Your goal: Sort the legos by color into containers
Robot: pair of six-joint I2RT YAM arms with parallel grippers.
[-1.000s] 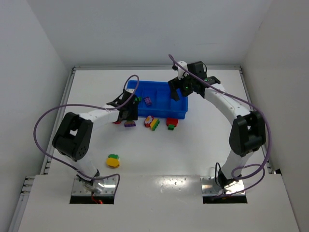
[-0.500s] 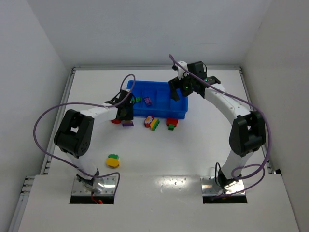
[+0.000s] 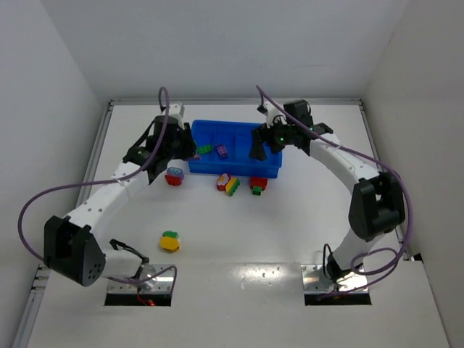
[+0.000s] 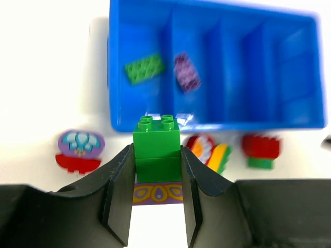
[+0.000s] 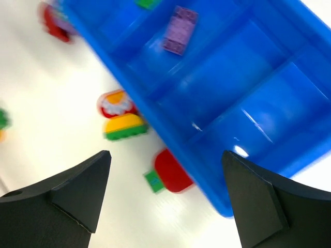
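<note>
Green brick [image 4: 156, 147] clamped tight in my left gripper [image 4: 156, 155]; my right gripper [image 5: 165, 155] gapes, empty. Next: carry to the tray's [image 4: 217, 118] compartment with the green brick [image 4: 135, 98].

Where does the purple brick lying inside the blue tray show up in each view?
Top external: purple brick, upper centre, second tray compartment from left.
Left wrist: upper centre, same compartment.
Right wrist: top centre.
Shared landmark: the blue tray holding it.
</note>
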